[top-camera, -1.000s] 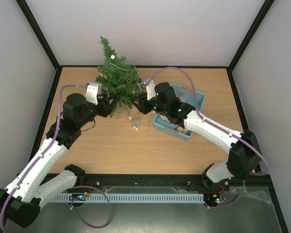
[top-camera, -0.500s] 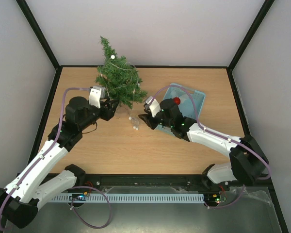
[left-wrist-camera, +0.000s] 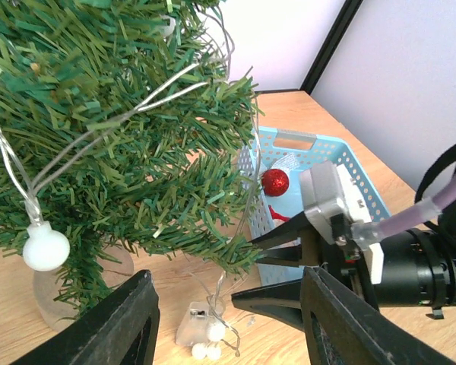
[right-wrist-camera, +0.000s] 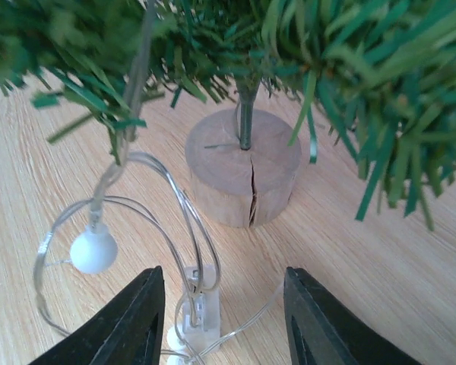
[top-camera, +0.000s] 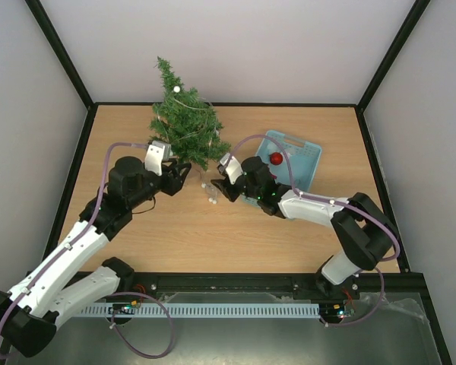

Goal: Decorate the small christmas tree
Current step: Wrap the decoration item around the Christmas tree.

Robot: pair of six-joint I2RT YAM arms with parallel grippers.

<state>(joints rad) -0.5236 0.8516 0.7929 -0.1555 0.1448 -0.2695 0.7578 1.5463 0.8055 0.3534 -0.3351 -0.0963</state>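
Observation:
The small christmas tree point(top-camera: 184, 125) stands at the back left of the table, with a thin wire light string with white bulbs wound on it. The string's end, with a clear battery box point(top-camera: 210, 193), lies on the table in front of the tree. My left gripper point(top-camera: 181, 173) is open and empty, low by the tree's foot. My right gripper point(top-camera: 222, 181) is open and empty, facing it across the box. The left wrist view shows the branches point(left-wrist-camera: 114, 129), a bulb point(left-wrist-camera: 45, 248), the box point(left-wrist-camera: 193, 324) and the right fingers point(left-wrist-camera: 277, 242). The right wrist view shows the tree's wooden stump point(right-wrist-camera: 243, 169), a hanging bulb point(right-wrist-camera: 93, 251) and the box point(right-wrist-camera: 201, 312).
A light blue plastic basket point(top-camera: 301, 150) sits right of the tree with a red ball ornament point(top-camera: 276, 158) in it. It also shows in the left wrist view point(left-wrist-camera: 330, 156) with the red ball point(left-wrist-camera: 275, 182). Walls enclose the table at the back and sides.
My right arm has pulled back off the basket and dropped low, its gripper now pointing at the tree's foot. My left gripper has slid a little right and nearer.

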